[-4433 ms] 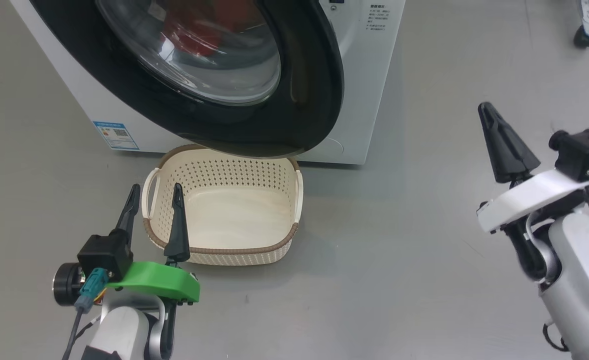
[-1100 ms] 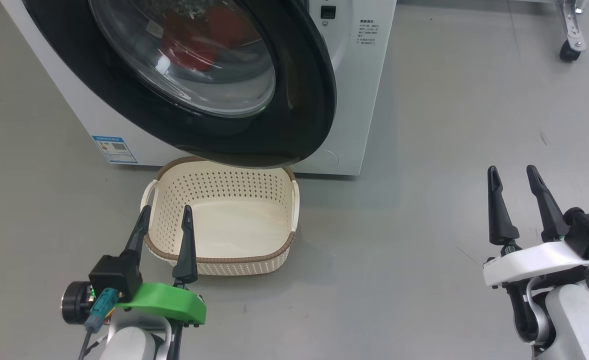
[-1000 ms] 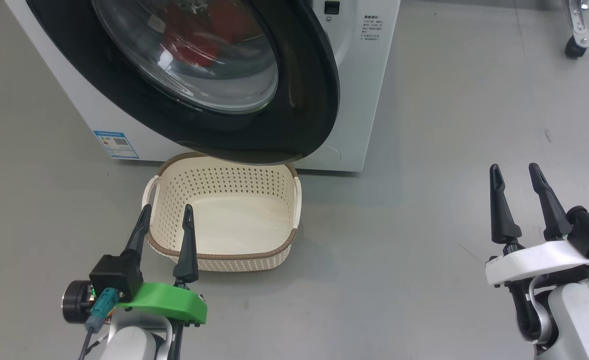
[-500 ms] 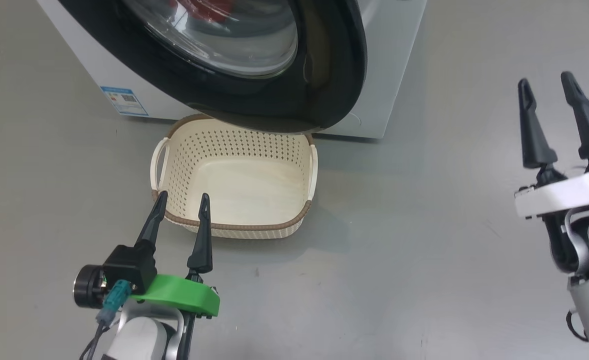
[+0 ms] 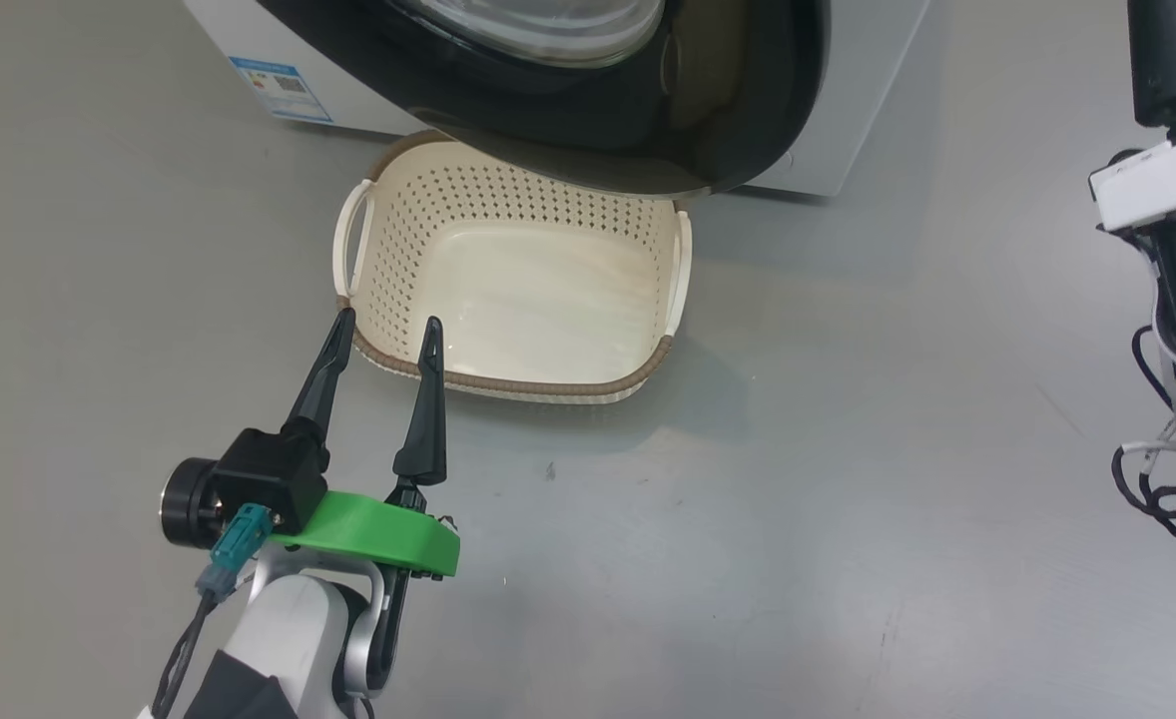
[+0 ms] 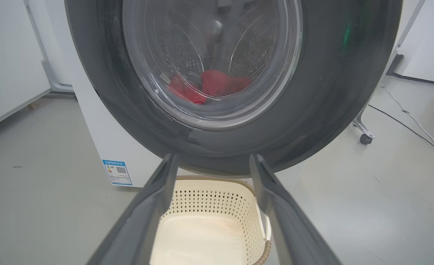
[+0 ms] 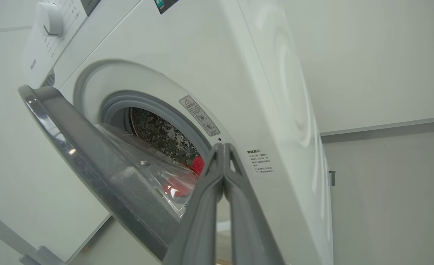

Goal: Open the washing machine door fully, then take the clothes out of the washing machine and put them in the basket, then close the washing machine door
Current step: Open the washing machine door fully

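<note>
There's the white washing machine (image 7: 261, 92), its door (image 6: 335, 73) swung partway out from the front. The basket (image 5: 538, 387) sits on the floor (image 5: 848, 499) just before the machine. Red clothes (image 6: 217, 82) lie inside the machine. Left claw (image 5: 389, 318) spread and empty before the machine; right claw (image 7: 223, 147) pinched together on nothing, aimed at its front.

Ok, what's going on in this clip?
Laundry unloading, barely begun. The washing machine door stands partly open, the red clothes lie in the washing machine's drum, and the basket sits empty on the floor below the door. The robot's left hand hovers open by the basket's near rim; its right hand, shut, is raised and points at the gap behind the door.
</note>
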